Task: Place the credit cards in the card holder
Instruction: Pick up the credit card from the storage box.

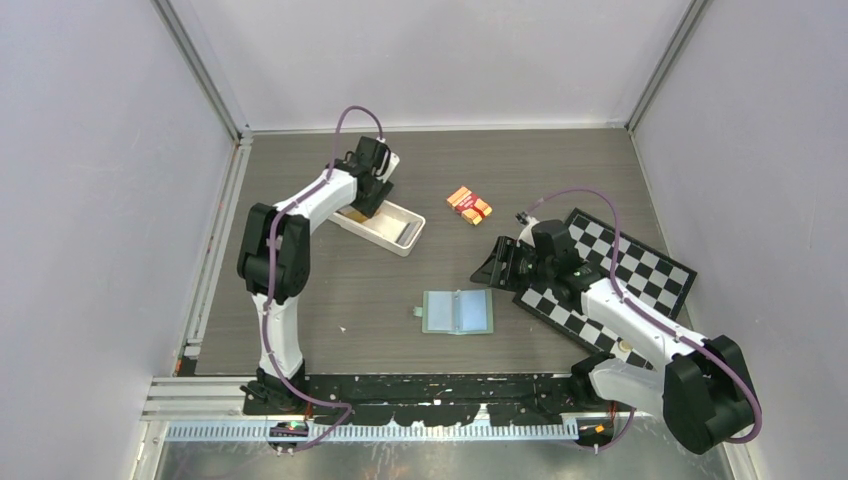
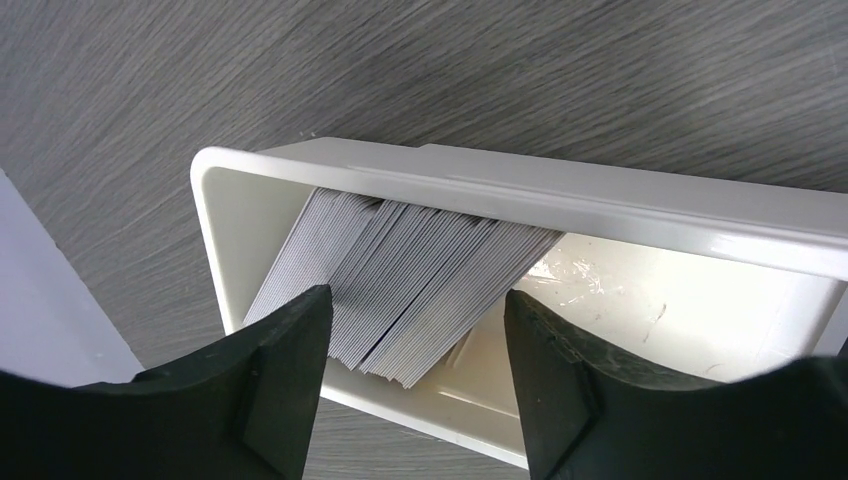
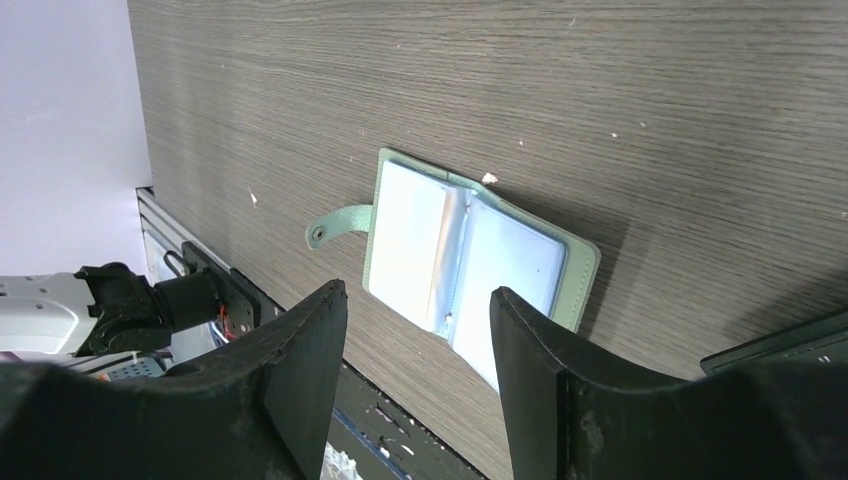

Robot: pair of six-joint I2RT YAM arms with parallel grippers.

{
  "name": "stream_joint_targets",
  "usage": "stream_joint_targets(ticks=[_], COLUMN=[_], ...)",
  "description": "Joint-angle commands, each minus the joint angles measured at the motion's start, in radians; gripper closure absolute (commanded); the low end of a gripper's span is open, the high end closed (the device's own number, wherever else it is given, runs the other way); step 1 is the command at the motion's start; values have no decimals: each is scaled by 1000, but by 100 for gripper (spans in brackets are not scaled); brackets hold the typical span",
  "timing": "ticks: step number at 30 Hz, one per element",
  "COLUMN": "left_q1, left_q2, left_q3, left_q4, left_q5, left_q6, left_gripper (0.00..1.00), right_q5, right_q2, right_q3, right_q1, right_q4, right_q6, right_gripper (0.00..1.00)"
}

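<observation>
Grey-edged credit cards (image 2: 380, 250) lean stacked at one end of the white tray (image 2: 640, 205), on the table's (image 3: 700, 100) far-left side. Left gripper (image 2: 415, 295) hangs over them, jaws apart and straddling the stack, likely lining up a pinch; nothing gripped yet. Sage-green card holder (image 3: 520, 255) lies open mid-table, pockets up for loading. Right gripper (image 3: 418, 290) hovers above it, jaws apart, empty.

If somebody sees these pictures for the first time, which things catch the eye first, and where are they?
The black-and-white chessboard at the right of the table, under the right arm, stands out most. The green card holder lies open near the middle. At the back left, the open left pincer points into a white tray with leaning grey cards.
</observation>
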Motion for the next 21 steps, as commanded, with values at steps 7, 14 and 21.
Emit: stream_joint_targets(ticks=[7, 14, 21], left_q1=[5, 0, -4], left_q2=[-73, -79, -88], left_q3=[2, 1, -17], left_q4=[65, 57, 56], left_q5=[-58, -50, -28], left_q6=[30, 30, 40], left_gripper=[43, 52, 73], right_q5=[-38, -43, -45], right_q2=[16, 21, 28], right_q3=[-4, -4, -11], right_q1=[-9, -10, -12], right_q4=[58, 59, 60], right_q6=[15, 18, 18], right_gripper=[41, 41, 41])
